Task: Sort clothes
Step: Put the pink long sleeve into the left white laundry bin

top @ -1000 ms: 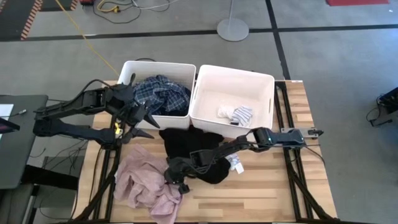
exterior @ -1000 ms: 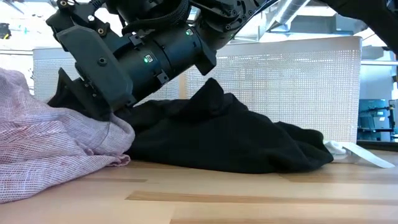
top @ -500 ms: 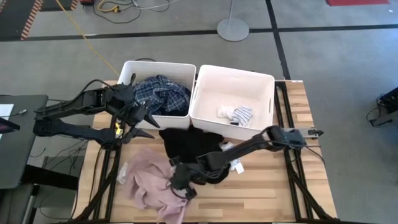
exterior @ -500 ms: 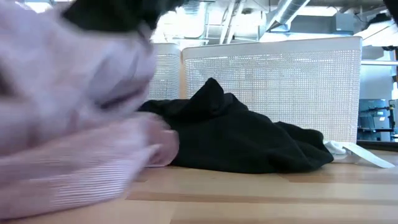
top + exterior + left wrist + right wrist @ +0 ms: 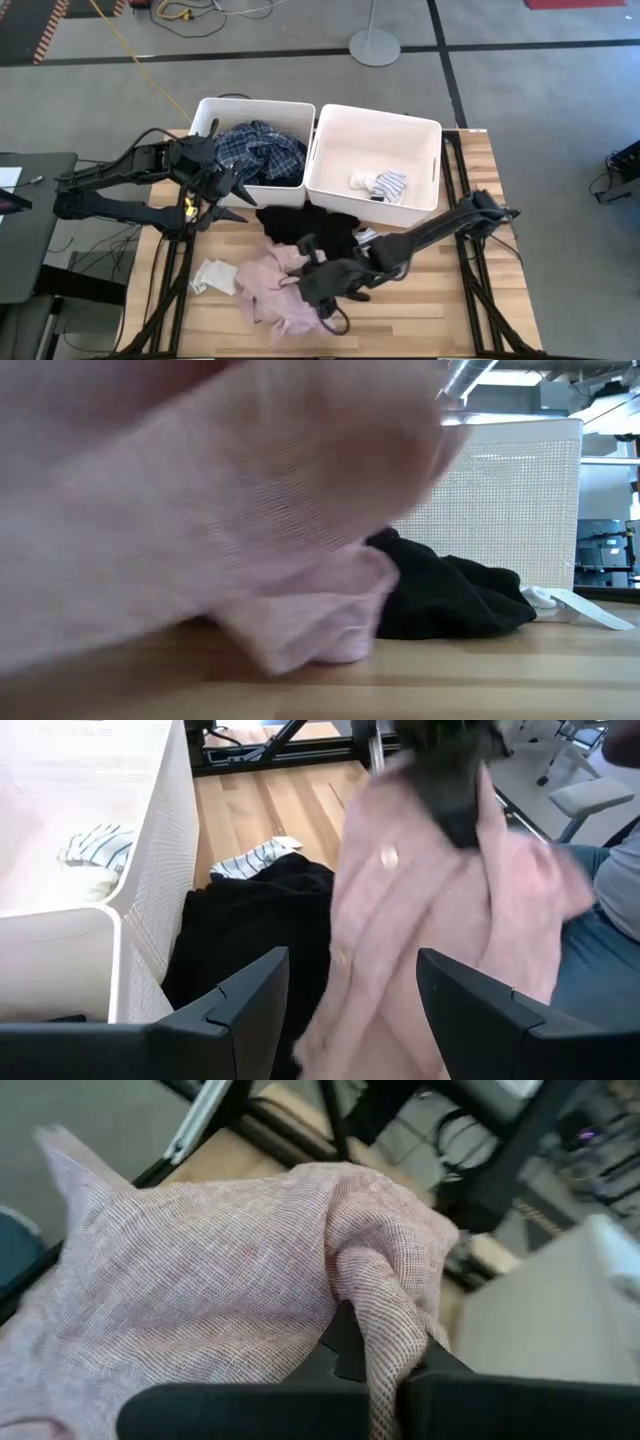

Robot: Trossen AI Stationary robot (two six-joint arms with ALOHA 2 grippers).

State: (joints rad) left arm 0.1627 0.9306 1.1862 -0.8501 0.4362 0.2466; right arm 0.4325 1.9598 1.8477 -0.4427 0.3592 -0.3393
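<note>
The dusty-pink garment (image 5: pixel 272 293) is gathered up at the table's near middle, held by my right gripper (image 5: pixel 322 288), which is shut on it. It also fills the low view (image 5: pixel 200 510) and hangs in the left wrist view (image 5: pixel 420 910). The black garment (image 5: pixel 308 230) lies in a heap in front of the two white bins. The plaid shirt (image 5: pixel 262 150) lies in the left bin, and white and striped socks (image 5: pixel 380 183) lie in the right bin. My left gripper (image 5: pixel 228 198) is open and empty beside the left bin's near corner. My right gripper pinches a bunched fold of the pink garment (image 5: pixel 385 1295) between its two fingers, several layers thick. The fingers come from above, slanting down from the table's right. The cloth hangs slack below them, and its lower part (image 5: pixel 320 645) rests on the table.
A small white cloth (image 5: pixel 212 275) lies on the table left of the pink garment. A striped sock (image 5: pixel 250 860) and a white piece (image 5: pixel 570 603) lie at the black garment's right end. The bins (image 5: pixel 425 170) stand along the far edge.
My right gripper has gone toward the table's right edge and risen, still shut on the pink garment. The garment has been dragged right and bunched up, partly lifted. A small white cloth that it covered now shows on the left.
</note>
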